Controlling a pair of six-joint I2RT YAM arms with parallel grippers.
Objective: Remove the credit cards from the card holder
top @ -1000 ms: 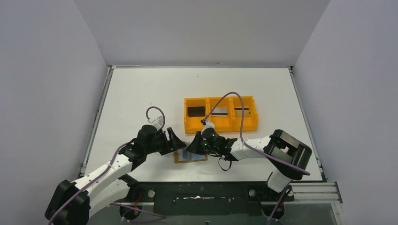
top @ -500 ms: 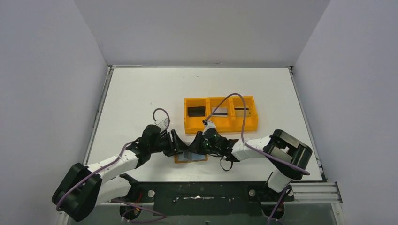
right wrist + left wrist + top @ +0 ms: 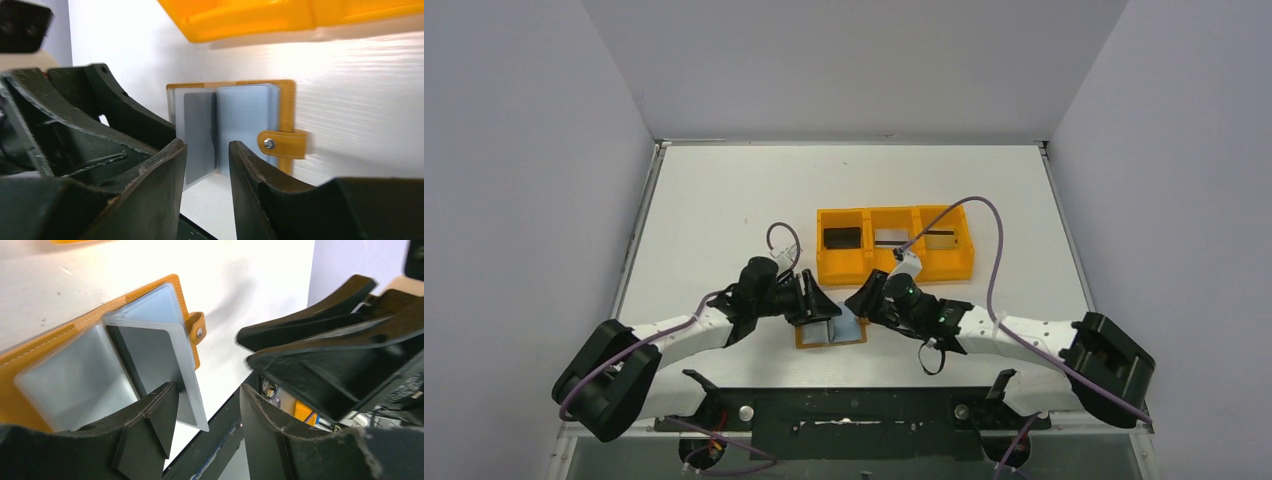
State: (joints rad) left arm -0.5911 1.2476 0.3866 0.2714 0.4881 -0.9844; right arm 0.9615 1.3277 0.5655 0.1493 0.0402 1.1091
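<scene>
**Step in hand (judged):** extraction of the grey card (image 3: pixel 199 131) from the clear sleeves (image 3: pixel 150 305) of the card holder (image 3: pixel 286 107).

**Procedure, recommended:**
1. The holder is to be pinned flat w/ the left gripper (image 3: pixel 208 390). Pressure is to be kept on the leather or the sleeve margin, not on the card itself.
2. The card's free edge is to be pinched by the right gripper (image 3: pixel 207 150) and drawn out parallel to the sleeve. No upward lift is to be applied, else the holder is dragged along.
3. A shallow bite is preferred, so that sleeve film isn't caught w/ the card.

**Status:**
- Both grippers are spread apart w/ nothing held between the jaws.
- The holder lies opened out on the table (image 3: pixel 724 200) by the front edge, near the tray (image 3: pixel 894 270) but apart from it. The snap tab (image 3: pixel 280 143) is turned outward.
- L side: one tip overlaps the lower edge of the raised sleeve carrying the card. The other tip is off the holder, over the table edge.
- R side: the tips sit over the holder's near edge, and the card's lower end is seen in the gap between them. Contact is probably not yet made; the view is too oblique to be sure.
</scene>
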